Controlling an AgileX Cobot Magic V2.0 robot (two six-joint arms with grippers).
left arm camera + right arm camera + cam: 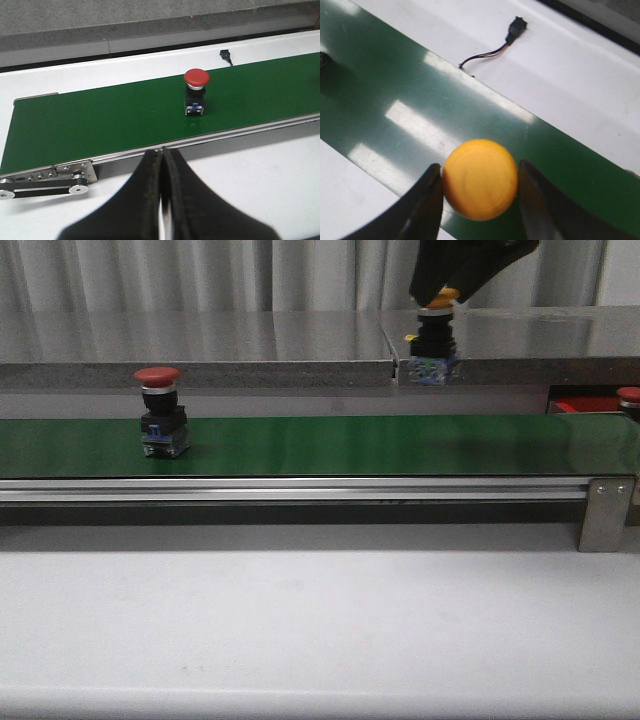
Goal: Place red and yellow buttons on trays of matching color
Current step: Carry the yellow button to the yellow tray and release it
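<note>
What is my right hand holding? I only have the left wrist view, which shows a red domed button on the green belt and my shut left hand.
Observer: The right hand grips a yellow domed push button by its cap, fingers on both sides.
Operator: Is it lifted or still on the belt?
Observer: Lifted. In the front view the yellow button hangs well above the long dark green belt, toward the right.
Operator: Any tray visible?
Observer: Part of a bright red plastic tray shows at the belt's far right end, with another red cap at the picture edge. No yellow tray is in view.
Operator: And the red button?
Observer: The red domed push button stands upright at the belt's left, untouched.
</note>
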